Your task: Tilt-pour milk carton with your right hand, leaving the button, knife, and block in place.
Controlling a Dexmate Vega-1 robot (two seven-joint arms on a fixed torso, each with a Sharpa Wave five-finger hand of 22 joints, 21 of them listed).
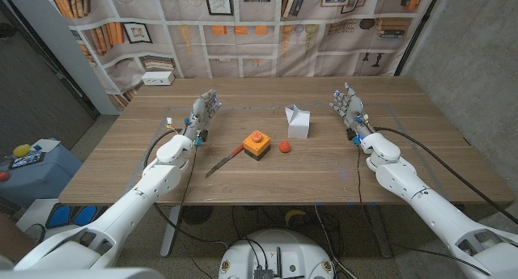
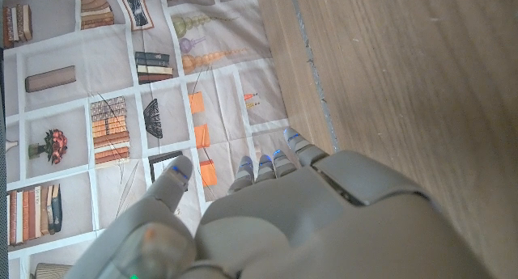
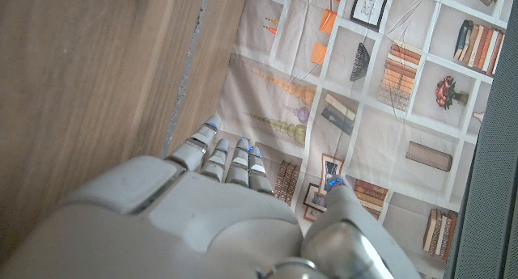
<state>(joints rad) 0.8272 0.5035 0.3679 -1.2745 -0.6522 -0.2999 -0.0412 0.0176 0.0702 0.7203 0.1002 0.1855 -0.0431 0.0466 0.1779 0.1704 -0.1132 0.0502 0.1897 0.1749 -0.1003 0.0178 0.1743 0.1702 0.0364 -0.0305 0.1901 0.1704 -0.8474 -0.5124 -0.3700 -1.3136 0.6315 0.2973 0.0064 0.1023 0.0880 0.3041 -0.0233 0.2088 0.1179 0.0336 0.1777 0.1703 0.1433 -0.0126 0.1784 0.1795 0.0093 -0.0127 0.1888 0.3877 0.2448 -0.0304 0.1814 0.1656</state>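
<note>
A small white milk carton (image 1: pixel 297 121) stands upright at the middle of the table. To its left sits an orange box with a red button (image 1: pixel 256 144), and a small red cone-shaped block (image 1: pixel 285 146) lies between them, nearer me. A knife (image 1: pixel 223 160) with a red handle lies slanted left of the button box. My right hand (image 1: pixel 350 106) is held in the air right of the carton, fingers apart and empty, well clear of it. My left hand (image 1: pixel 202 114) is held likewise at the left, holding nothing. Their backs show as left hand (image 2: pixel 275 214) and right hand (image 3: pixel 218 214).
The wooden table (image 1: pixel 267 182) has bare room in front of the objects and along both sides. A bookshelf-print backdrop (image 1: pixel 243 36) hangs behind the far edge, with a white box (image 1: pixel 158 78) on the table at the back left.
</note>
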